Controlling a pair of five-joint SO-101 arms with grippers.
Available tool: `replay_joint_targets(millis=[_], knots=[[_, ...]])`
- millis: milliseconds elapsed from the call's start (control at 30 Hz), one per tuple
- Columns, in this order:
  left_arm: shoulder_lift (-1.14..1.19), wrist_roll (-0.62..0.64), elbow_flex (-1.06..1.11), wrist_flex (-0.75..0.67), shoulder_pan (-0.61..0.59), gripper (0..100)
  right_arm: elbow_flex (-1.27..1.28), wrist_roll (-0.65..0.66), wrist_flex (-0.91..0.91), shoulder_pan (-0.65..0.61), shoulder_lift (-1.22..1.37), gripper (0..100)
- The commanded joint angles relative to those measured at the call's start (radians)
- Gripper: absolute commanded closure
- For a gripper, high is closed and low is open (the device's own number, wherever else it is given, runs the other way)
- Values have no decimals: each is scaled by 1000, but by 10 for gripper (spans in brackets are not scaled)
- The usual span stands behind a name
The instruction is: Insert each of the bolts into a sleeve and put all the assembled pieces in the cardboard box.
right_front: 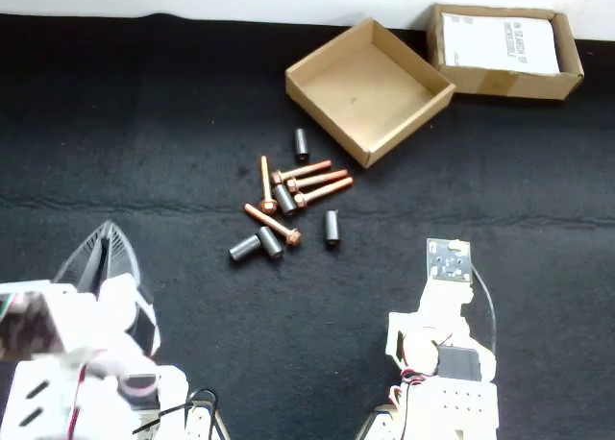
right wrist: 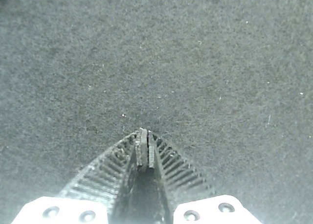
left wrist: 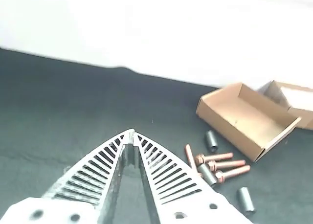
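Several copper bolts [right_front: 318, 181] lie in a loose heap mid-table, mixed with several dark grey sleeves [right_front: 332, 227]. None of the bolts is inside a sleeve. The open cardboard box [right_front: 430, 85] stands behind them with nothing in it. My left gripper [right_front: 106, 231] is at the near left, shut with nothing held, well short of the heap. In the left wrist view the left gripper [left wrist: 130, 135] points toward bare mat and the white wall, with the bolts [left wrist: 222, 164], sleeves [left wrist: 211, 140] and box [left wrist: 279, 136] off to the right. My right gripper [right wrist: 145, 135] is shut and rests on bare black mat [right wrist: 156, 62] at the near right.
A second cardboard box [right_front: 567, 80] holding a white printed sheet stands at the far right corner. The black mat [right_front: 144, 123] covers the table, with open room to the left and right of the heap. A white wall runs behind.
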Motion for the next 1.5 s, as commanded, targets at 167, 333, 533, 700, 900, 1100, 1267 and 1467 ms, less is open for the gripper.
replay_joint_targets(millis=[167,333,533,700,900,1100,1267,1467], knots=[[-1,0,-326,276,-2,987,54,-3,18,10,-1,991],[-1,0,-418,413,-1,987,54,-3,18,10,-1,991],[-1,3,-410,436,-1,987,54,-3,18,10,-1,991],[-1,3,-410,436,1,987,54,-3,18,10,-1,991],[-1,2,-412,436,1,987,54,-3,18,10,-1,991],[-1,2,-337,437,2,987,54,-3,18,10,-1,991],[-1,3,-193,428,-1,987,54,-2,18,5,-1,991],[-1,0,-134,377,4,986,54,-2,18,5,-1,991]])
